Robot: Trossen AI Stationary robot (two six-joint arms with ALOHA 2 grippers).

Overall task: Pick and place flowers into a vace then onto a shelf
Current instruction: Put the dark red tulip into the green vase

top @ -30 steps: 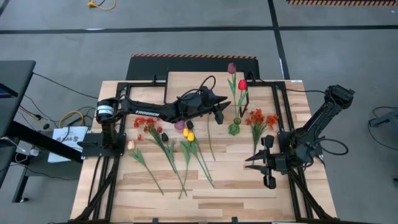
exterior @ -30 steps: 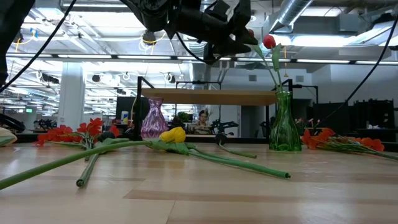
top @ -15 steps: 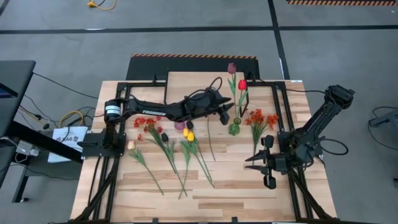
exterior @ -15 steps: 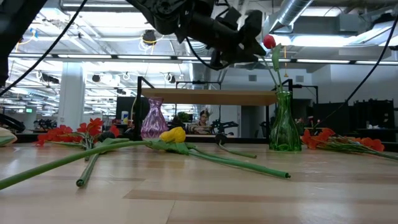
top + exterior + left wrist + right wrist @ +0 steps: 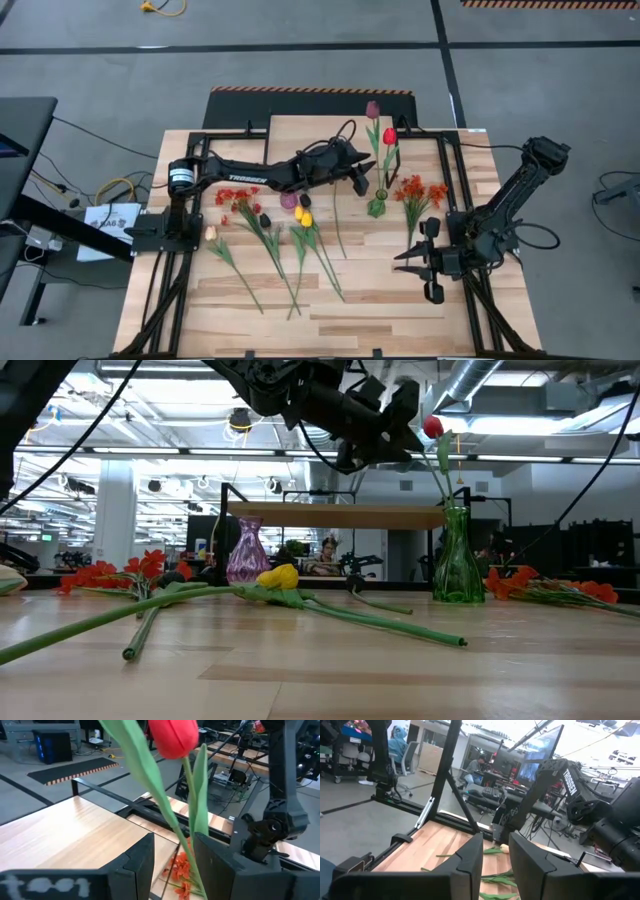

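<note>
— Where is the left gripper (image 5: 172, 865)?

— Raised above the wood-plank counter (image 5: 400, 300), fingers parted just short of the thin green stem of the red artificial tulip (image 5: 172, 735), which stands just ahead in the green glass vase (image 5: 458, 565).

— The right gripper (image 5: 425, 262)?

— Waiting raised by the counter's edge, fingers slightly apart, holding nothing.

red tulip (image 5: 389, 135) upright in vase (image 5: 377, 207)
</note>
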